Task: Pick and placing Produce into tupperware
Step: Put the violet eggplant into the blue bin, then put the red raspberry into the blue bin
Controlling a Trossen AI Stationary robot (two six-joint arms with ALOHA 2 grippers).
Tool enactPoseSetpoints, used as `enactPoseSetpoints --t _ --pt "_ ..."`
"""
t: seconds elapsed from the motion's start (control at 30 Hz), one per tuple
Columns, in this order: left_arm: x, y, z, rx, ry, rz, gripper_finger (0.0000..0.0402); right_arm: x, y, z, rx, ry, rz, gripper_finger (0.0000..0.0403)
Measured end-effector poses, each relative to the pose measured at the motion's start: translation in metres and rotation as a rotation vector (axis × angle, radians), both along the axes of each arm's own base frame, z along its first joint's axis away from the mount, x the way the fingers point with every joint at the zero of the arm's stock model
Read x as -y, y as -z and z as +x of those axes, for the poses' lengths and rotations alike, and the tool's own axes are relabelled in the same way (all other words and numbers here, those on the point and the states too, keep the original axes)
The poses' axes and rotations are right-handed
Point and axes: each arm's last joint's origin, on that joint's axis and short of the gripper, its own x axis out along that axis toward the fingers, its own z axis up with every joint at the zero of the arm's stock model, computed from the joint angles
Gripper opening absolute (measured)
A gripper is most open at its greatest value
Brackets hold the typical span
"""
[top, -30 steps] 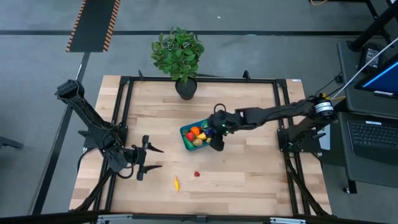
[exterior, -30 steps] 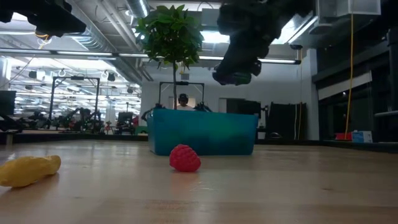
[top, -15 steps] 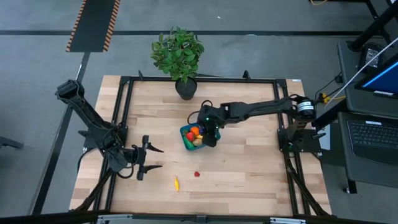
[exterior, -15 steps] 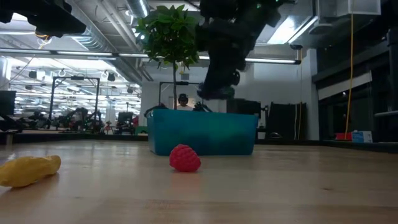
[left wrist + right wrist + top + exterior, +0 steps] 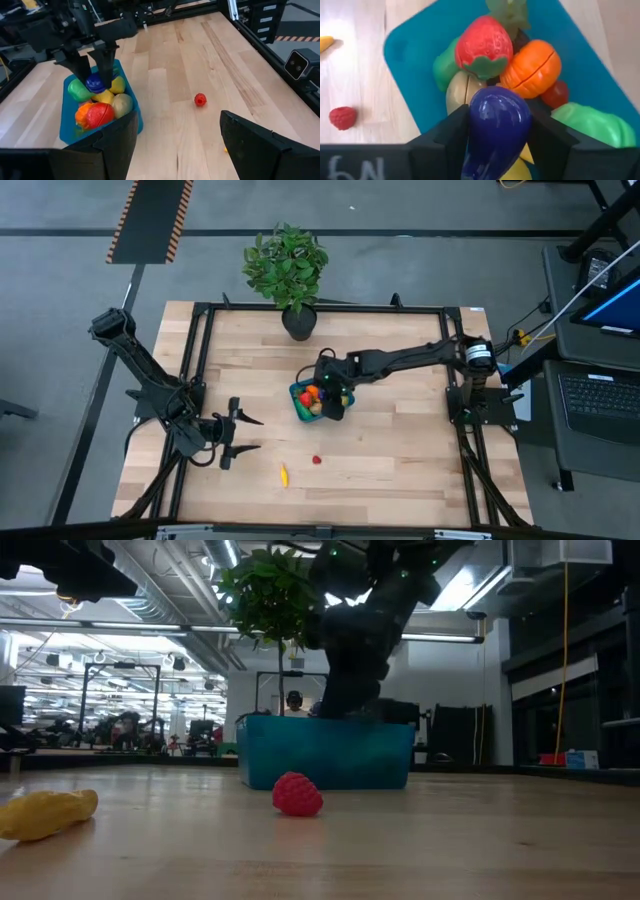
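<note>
Reaching over the teal-blue tupperware (image 5: 300,398) near the table's middle, the right gripper (image 5: 333,392) hangs low above the pile of produce, its fingers (image 5: 445,137) set on either side of a dark blue-purple eggplant (image 5: 495,130); whether they are clamped on it or have begun to let go cannot be told.

Contents of the tupperware: a red strawberry (image 5: 484,46), an orange sliced piece (image 5: 532,67), green pieces (image 5: 592,125), a pale yellow piece (image 5: 460,90) and a small dark red one (image 5: 555,94).

Loose on the wooden table (image 5: 400,460): a red raspberry (image 5: 317,460) and a yellow piece (image 5: 283,474), both near the front edge, well apart from the tupperware.

Left gripper (image 5: 250,434): parked near the table's left front, fingers spread wide, holding nothing.

Also present: a potted plant (image 5: 288,265) at the far edge.
</note>
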Motion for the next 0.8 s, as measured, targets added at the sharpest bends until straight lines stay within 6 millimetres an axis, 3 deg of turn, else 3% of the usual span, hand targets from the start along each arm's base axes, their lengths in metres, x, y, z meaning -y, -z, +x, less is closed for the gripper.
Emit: enactPoseSetpoints --t 0.33,0.57,0.8 --pt "-0.001 0.002 -0.001 -0.017 -0.003 0.011 0.0271 0.0 0.001 0.003 -0.003 0.02 0.011 0.0203" --pt "-0.001 0.003 -0.001 -0.022 -0.001 0.021 0.0271 -0.007 -0.027 0.01 -0.001 0.001 0.014 0.0205" --pt "-0.002 0.002 -0.001 -0.011 -0.025 0.035 0.0271 -0.042 -0.055 0.011 -0.016 -0.032 -0.049 0.0206"
